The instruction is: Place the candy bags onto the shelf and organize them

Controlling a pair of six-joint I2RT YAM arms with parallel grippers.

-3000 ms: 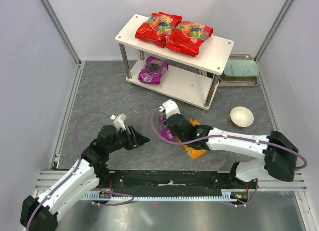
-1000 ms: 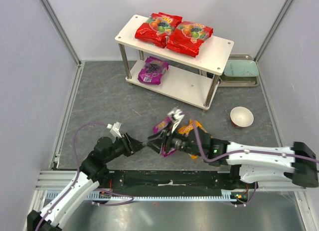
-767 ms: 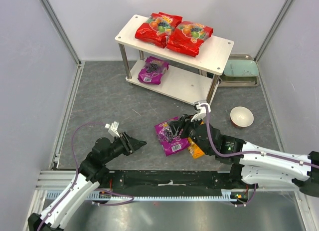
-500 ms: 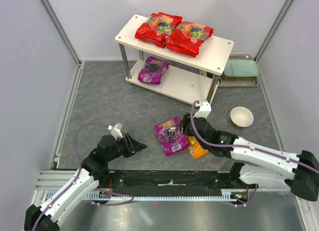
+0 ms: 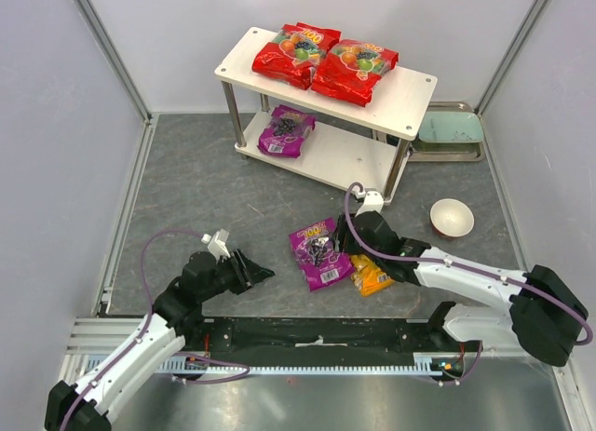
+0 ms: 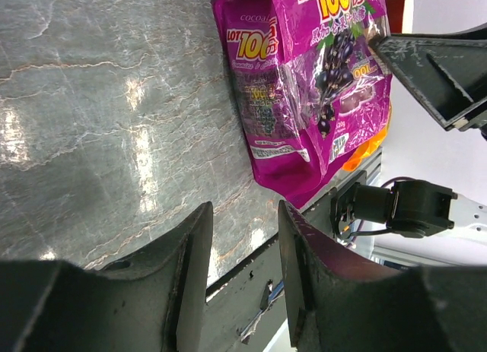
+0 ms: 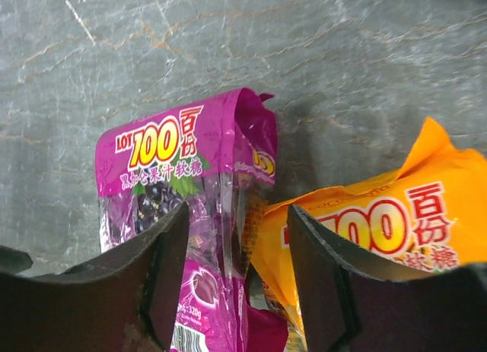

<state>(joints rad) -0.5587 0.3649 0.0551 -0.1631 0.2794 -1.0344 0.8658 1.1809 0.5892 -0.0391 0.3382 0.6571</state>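
Now the purple bag (image 5: 319, 253) lies flat on the surface (image 5: 205, 180), label up. A second ago it was held up off the surface by the right jaws, close to the left jaws. It has since been let go. The right jaws are seen spread apart with nothing between them, and have been drawn back to hang just above the bag's far edge. The right arm (image 5: 466, 277) has been swung back toward the shelf (image 5: 410, 88).

The left jaws are parted a little and grasp nothing. They have been pulled slightly away and point at the bag's left edge across a strip of bare surface.

The orange bag (image 5: 371, 275) lies at the purple bag's right edge, touching it. Which one overlaps the other cannot be told.

Two red bags (image 5: 296, 51) (image 5: 354, 70) are laid side by side on the shelf's top board, with its right end left bare. A second purple bag (image 5: 287, 131) sits at the left end of the lower board, and the rest of that board is bare. Open surface is seen between the loose bags and the shelf legs. A bowl (image 5: 452, 217) stands well to the right, and a green tray (image 5: 450, 128) beyond it.
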